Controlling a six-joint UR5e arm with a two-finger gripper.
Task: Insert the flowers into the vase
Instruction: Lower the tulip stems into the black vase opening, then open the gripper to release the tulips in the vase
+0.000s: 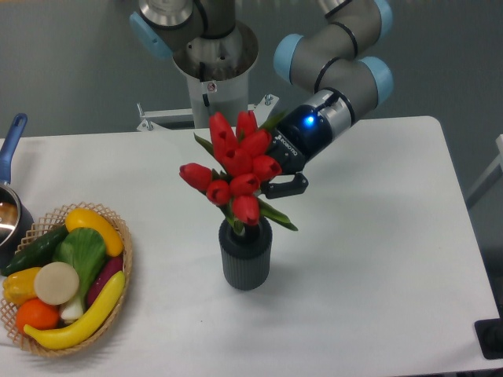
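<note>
The flowers (236,161), a tight bunch of red tulip buds with green leaves, stand with their stems down in the mouth of the vase (246,255). The vase is small, dark grey and ribbed, and stands upright near the middle of the white table. The bunch leans slightly and spreads wider than the vase rim. My gripper (271,177) reaches in from the upper right, right behind and against the flower heads. One dark finger (287,186) shows to the right of the buds. The other finger and the tips are hidden behind the flowers.
A woven basket (122,259) of vegetables and fruit sits at the front left of the table. A pot with a blue handle (11,137) stands at the left edge. The arm's base (214,71) rises at the back behind the vase.
</note>
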